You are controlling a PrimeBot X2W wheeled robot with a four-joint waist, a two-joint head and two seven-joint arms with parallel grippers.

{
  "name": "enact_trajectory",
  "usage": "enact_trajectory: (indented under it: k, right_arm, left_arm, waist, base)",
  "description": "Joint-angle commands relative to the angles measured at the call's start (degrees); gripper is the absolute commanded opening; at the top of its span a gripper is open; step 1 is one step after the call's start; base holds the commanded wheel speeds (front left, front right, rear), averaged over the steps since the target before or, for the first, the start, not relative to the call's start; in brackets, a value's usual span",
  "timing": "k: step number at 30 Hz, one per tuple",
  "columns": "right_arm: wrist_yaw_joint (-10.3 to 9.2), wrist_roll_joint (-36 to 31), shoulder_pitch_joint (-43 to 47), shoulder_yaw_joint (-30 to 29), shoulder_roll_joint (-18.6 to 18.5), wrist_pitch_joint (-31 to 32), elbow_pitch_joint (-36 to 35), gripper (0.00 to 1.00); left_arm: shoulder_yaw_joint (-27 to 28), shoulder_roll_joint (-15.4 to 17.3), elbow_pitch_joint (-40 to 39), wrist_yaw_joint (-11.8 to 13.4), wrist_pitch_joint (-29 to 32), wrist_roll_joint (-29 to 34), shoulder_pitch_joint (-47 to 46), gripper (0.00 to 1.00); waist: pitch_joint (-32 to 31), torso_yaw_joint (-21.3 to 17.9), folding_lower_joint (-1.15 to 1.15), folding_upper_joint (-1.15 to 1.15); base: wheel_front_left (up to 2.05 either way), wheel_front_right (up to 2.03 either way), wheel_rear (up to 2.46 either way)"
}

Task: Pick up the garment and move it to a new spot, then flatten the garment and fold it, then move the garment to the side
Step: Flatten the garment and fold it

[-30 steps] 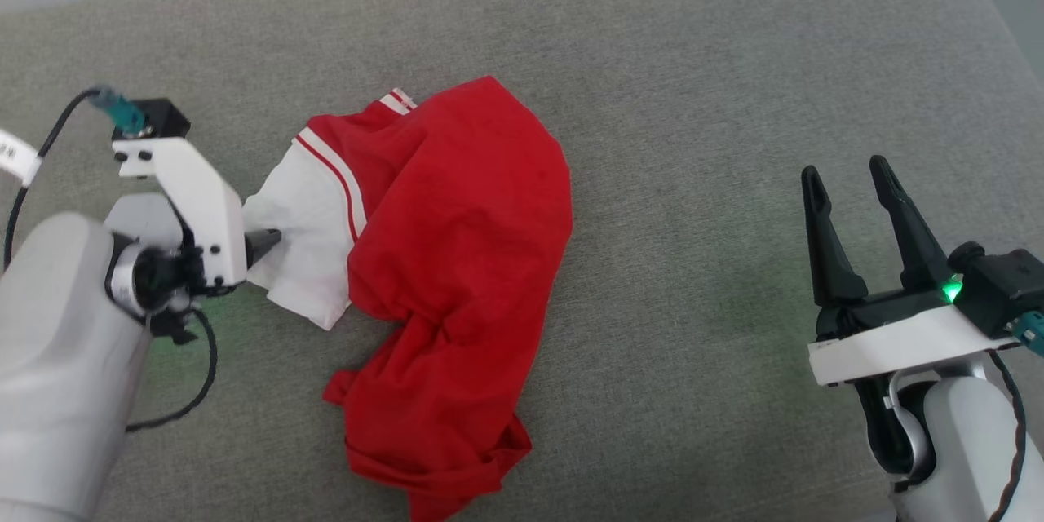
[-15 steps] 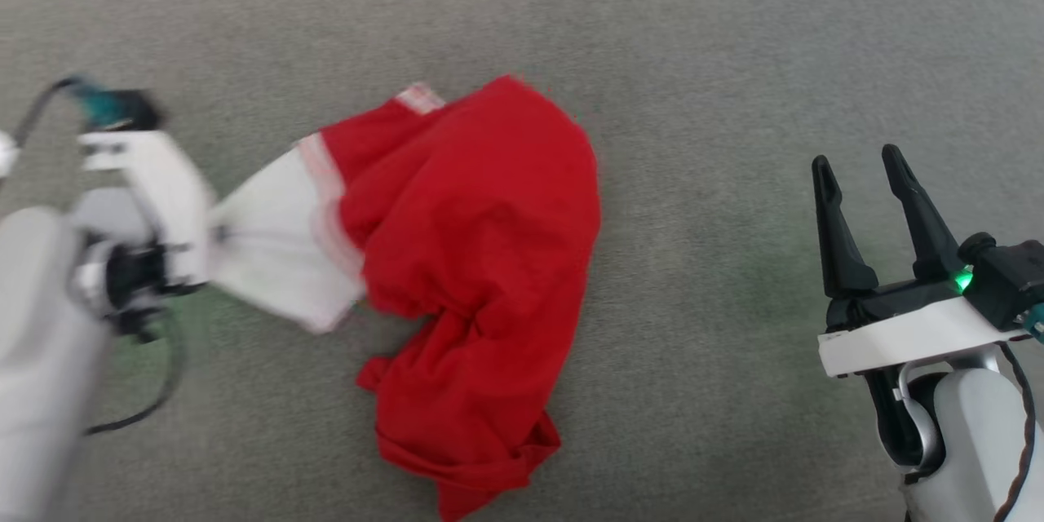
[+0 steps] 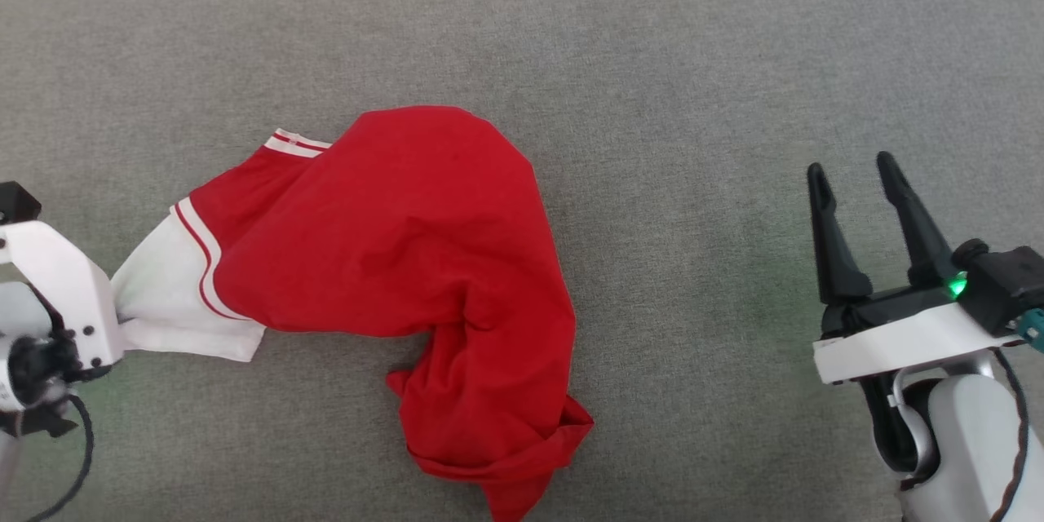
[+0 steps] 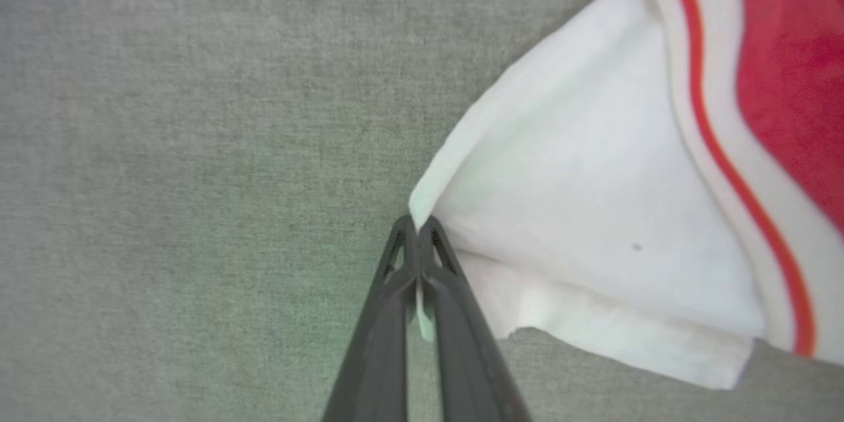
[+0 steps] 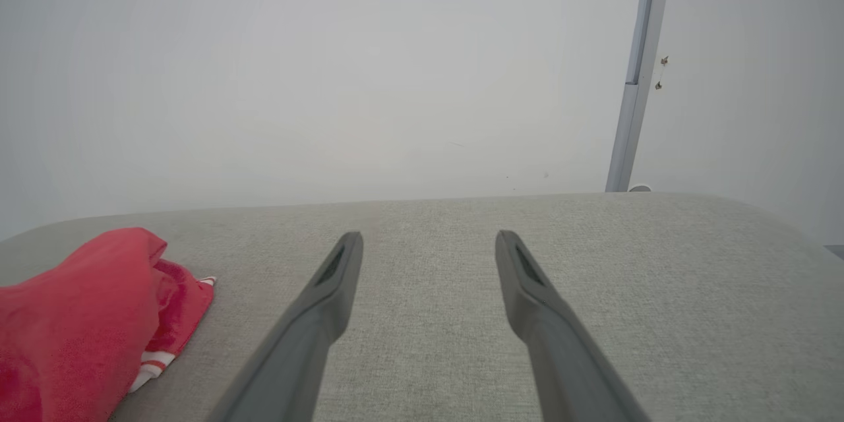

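The garment (image 3: 391,236), a red shirt with a white red-striped sleeve, lies crumpled on the grey fabric surface (image 3: 693,98), drawn out towards the left. At the head view's left edge my left gripper (image 3: 117,318) is shut on the sleeve's corner. In the left wrist view its fingers (image 4: 417,227) pinch the edge of the white sleeve (image 4: 593,211), with a sliver of cloth between them. Far to the right my right gripper (image 3: 851,167) stands open and holds nothing. Its wrist view has the open gripper (image 5: 428,237) over bare fabric and the garment (image 5: 72,316) at the lower left.
The grey surface ends at a pale wall (image 5: 330,79) beyond its far edge. A thin grey pole (image 5: 633,79) stands behind the far right corner. Bare fabric stretches between the garment and my right gripper.
My left gripper has shut on the white sleeve and pulled it to the left, stretching the garment out. The right gripper has stayed open in place.
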Motion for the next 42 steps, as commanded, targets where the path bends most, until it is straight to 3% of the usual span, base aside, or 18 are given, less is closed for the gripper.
enact_trajectory:
  k: [1,2,8,15,28,33,42]
  right_arm:
    - [-0.02,0.3,0.3,0.0,0.1,-0.3,0.0,1.00]
    - [-0.02,0.4,0.5,0.4,0.0,-0.3,0.1,1.00]
    - [-0.02,0.8,0.8,2.1,-0.6,-0.3,1.0,1.00]
    - [-0.01,1.9,0.7,2.9,-1.6,-0.3,2.4,1.00]
    - [-0.02,4.6,-1.2,6.4,-3.9,3.3,4.0,1.00]
    - [-0.02,5.5,-3.0,9.6,-5.2,6.2,4.5,1.00]
    - [-0.02,7.5,-7.7,16.8,-8.5,13.1,8.4,1.00]
  left_arm:
    - [-0.1,-0.6,-0.1,0.1,-0.2,-0.3,1.0,0.47]
    - [-0.1,-0.8,-0.8,-0.3,-1.1,-0.3,1.3,1.00]
    - [2.3,-1.7,-6.4,-2.7,-12.0,0.4,3.3,1.00]
    - [4.3,-2.8,-14.6,-5.1,-30.6,4.6,9.4,1.00]
    - [4.1,-11.0,-20.1,-1.0,-56.6,11.6,22.3,1.00]
    - [4.7,-14.4,-20.6,0.3,-61.9,12.7,25.1,1.00]
    - [5.8,-20.3,-21.2,-1.6,-63.6,15.0,28.1,1.00]
  waist:
    - [-0.2,0.1,0.00,0.00]
    - [-0.4,0.2,0.00,0.00]
    - [-2.1,0.9,0.00,0.00]
    - [-3.9,3.2,0.00,0.00]
    - [-6.7,11.0,0.00,0.00]
    - [-7.4,14.4,0.00,0.00]
    - [-7.8,20.5,0.00,0.00]
  base:
    - [0.00,0.00,0.00]
    - [0.00,0.00,0.00]
    - [0.00,0.00,0.00]
    - [0.00,0.00,0.00]
    - [0.00,0.00,0.00]
    - [0.00,0.00,0.00]
    - [0.00,0.00,0.00]
